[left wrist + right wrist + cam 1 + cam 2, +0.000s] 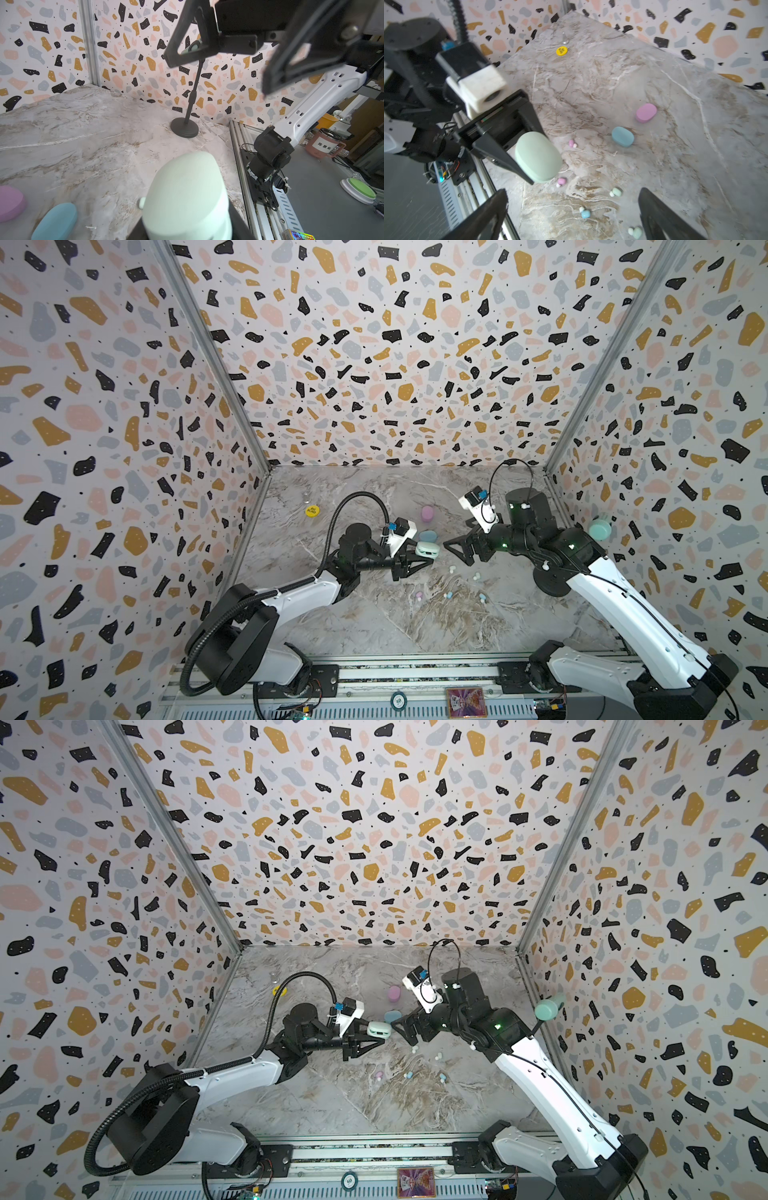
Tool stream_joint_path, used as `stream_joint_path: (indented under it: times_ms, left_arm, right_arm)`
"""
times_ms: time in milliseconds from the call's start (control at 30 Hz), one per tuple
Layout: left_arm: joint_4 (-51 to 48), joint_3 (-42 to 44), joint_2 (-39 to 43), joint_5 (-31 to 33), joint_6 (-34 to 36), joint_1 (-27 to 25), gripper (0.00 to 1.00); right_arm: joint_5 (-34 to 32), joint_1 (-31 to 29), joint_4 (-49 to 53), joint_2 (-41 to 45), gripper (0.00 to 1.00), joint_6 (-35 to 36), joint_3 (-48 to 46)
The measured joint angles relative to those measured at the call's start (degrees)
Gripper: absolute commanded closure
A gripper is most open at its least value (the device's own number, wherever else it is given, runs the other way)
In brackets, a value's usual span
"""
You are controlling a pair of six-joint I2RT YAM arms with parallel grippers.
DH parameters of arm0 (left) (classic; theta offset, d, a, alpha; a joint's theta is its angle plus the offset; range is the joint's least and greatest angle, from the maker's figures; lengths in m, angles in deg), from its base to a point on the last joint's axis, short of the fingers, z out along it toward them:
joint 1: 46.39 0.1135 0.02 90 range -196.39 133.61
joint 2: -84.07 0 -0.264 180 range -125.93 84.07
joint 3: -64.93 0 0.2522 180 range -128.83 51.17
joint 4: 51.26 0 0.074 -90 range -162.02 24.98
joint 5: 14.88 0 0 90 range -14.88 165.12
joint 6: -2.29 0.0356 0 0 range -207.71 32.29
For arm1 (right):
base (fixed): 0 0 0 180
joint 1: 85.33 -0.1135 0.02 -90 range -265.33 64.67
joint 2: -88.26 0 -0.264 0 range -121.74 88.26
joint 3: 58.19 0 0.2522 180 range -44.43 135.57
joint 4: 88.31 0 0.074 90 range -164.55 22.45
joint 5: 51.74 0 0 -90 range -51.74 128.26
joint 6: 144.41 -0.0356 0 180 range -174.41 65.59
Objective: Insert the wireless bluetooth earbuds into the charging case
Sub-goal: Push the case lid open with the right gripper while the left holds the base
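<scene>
My left fingers (504, 160) clench the mint-green oval plastic charging case (537, 155), held up before my empty, wide-spread right fingers (658, 216), likely for opening; the tiny white-tipped pastel earbuds (615, 192) lie loose on the grey marble tabletop (612, 83) below them

The mint case (537, 159) looks matt, smooth plastic; the tabletop (612, 83), polished marble (rail (415, 676): brushed metal).

I am working inside a robotics lab's test booth: terrazzo-printed wall panels (374, 344) are boxing in a grey marble-print tabletop (374, 626), a slotted aluminium rail (415, 680) with bare coloured wiring (446, 172) is running along its front, and a cluttered grey workbench (322, 197) is showing beyond
</scene>
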Motion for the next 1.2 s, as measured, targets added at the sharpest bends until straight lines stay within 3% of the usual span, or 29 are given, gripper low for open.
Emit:
stream_joint_path:
  times_ms: [133,500,833,1200]
  left_arm:
    - [0.3,0.0,0.0,-0.3,-0.4,0.0,0.99]
    - [-1.7,0.3,1.4,-1.2,0.0,0.3,0.99]
    - [-5.9,0.4,3.7,-1.7,4.0,-0.5,1.00]
    - [-5.4,0.7,3.7,-1.4,3.5,-0.5,1.00]
  right_arm:
    - [-1.0,-3.5,0.1,-2.6,0.01,0.9,-0.4]
    - [-7.8,-3.6,0.5,-6.9,0.05,3.6,0.0]
    - [-8.2,-0.5,-0.2,-9.7,0.05,3.5,2.8]
    - [-6.8,0.7,0.3,-10.2,0.01,3.4,3.0]
